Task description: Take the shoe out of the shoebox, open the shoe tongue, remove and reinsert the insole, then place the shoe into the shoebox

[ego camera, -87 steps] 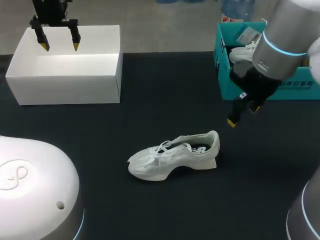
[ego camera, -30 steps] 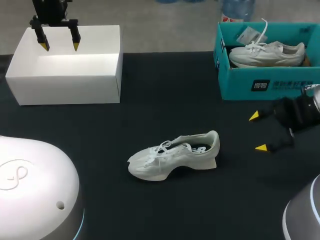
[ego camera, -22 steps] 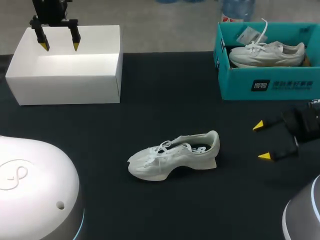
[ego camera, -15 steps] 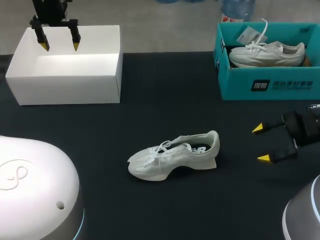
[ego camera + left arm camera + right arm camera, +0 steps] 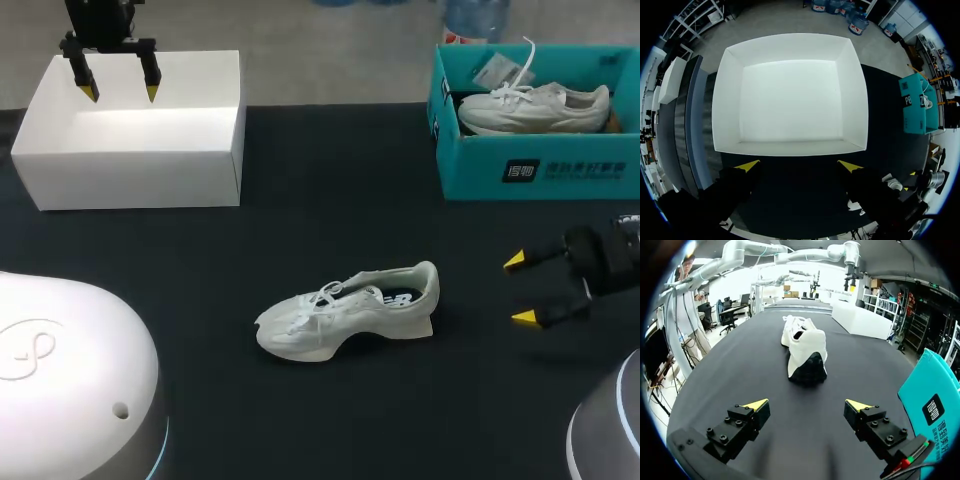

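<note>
While the shoe (image 5: 345, 310) stands on its sole just below the middle of the frame in the head view, its long axis runs nearly left to right across the dark table (image 5: 330, 200) — toe at the left, heel at the right and slightly higher in the frame. It is out of the box, well apart from both boxes.

Two shoes show in all. The second shoe (image 5: 535, 105) lies inside the teal shoebox (image 5: 540, 178) at the upper right, also toe to the left. Two boxes show: that one and a white box (image 5: 130, 165) at the upper left.

Two grippers show. The left gripper (image 5: 115, 92) hangs over the white box's far side, fingers spread wide and holding nothing; from its wrist the white box (image 5: 790, 47) lies ahead of the left gripper (image 5: 798, 165). The right gripper (image 5: 522, 290) sits at the right edge, mid-height, tips toward the left, fingers wide apart and empty — from its wrist the shoe (image 5: 804, 350) stands ahead of the right gripper (image 5: 808, 404), heel nearest it.
</note>
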Robot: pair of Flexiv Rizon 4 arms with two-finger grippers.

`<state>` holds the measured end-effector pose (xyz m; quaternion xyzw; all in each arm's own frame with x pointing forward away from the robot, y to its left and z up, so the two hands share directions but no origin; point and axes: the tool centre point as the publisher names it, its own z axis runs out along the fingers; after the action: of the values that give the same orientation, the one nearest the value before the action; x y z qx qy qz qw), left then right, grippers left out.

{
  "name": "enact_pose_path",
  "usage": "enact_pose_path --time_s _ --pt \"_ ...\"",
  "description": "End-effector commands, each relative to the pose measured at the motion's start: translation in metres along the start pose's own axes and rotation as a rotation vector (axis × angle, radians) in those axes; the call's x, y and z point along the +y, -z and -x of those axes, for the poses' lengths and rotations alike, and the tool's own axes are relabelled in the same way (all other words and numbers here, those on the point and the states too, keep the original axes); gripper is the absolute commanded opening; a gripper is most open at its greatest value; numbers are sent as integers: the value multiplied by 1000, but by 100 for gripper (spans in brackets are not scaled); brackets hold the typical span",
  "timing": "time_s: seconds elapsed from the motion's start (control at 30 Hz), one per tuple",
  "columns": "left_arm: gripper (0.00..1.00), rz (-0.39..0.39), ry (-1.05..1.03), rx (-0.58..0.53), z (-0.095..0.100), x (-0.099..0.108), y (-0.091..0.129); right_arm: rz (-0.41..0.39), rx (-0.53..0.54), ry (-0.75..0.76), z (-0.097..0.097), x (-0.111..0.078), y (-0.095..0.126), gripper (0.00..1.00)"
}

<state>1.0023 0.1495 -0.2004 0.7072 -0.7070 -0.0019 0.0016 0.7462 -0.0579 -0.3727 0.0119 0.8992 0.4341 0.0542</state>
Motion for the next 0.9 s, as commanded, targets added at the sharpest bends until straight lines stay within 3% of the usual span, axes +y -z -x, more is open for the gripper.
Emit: enact_pose_path --time_s 0.03,0.9 --pt "100 -1 0 0 0 1 0 -2 0 0 0 0 0 100" --pt "100 -1 0 0 0 1 0 37 -56 -31 -2 -4 -5 100"
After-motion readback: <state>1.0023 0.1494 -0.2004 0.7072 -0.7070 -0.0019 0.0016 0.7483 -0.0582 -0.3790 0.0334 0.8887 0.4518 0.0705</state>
